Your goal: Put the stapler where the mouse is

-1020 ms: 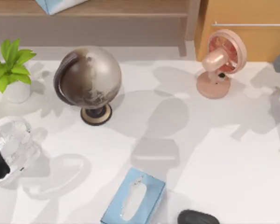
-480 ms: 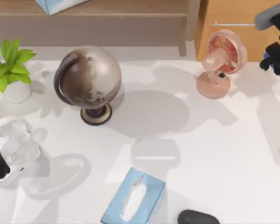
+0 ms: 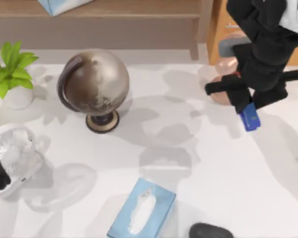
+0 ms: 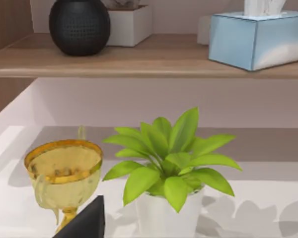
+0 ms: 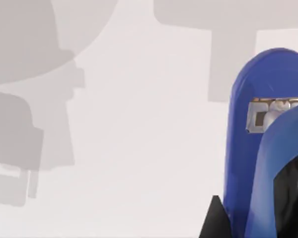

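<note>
Midway: right tool (image 3: 248, 106), clamped on the small bright-blue stapler (image 3: 250, 117), upper right; rounded black mouse (image 3: 211, 231) awaits at the bottom edge.

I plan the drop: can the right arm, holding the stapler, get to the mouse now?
Probably yes: the right hand carries the stapler, and bare table lies between it and the mouse.

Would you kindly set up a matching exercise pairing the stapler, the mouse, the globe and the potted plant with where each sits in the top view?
Things:
1. stapler
2. mouse
3. globe
4. potted plant

Places:
A. table's far left
B. bottom edge, beside the tissue box
C. held in the right gripper, above the table
D. left of centre, on a stand

Pairs: 1-C, 2-B, 3-D, 4-A
</note>
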Available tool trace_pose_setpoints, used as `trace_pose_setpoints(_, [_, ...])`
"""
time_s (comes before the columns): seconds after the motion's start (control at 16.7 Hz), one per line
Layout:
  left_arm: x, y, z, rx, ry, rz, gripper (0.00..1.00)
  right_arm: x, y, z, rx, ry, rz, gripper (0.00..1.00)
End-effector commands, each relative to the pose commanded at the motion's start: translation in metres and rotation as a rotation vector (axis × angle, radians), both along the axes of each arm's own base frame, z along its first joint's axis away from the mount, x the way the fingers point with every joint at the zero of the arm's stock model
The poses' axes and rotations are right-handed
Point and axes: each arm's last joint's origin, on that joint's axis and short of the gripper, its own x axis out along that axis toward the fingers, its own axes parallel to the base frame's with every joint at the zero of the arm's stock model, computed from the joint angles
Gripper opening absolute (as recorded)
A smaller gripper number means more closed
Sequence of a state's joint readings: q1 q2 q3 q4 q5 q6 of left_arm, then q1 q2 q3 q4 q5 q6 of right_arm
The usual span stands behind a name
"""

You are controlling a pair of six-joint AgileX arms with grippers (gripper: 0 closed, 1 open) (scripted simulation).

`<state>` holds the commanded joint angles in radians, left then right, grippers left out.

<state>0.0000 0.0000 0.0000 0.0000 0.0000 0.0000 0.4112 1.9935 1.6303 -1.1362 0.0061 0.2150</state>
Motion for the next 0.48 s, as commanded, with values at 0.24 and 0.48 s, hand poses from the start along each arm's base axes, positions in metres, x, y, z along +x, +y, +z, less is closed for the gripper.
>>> trace_pose_setpoints(0.24, [0.0,0.0,0.0,0.0,0.0,0.0,1.0,-0.023,0.044,-0.034,-0.027,0.071,-0.136,0.0])
trace_pose_setpoints(0.48, [0.0,0.0,0.0,0.0,0.0,0.0,1.0,-0.037,0.069,-0.048,-0.034,0.068,-0.213,0.0])
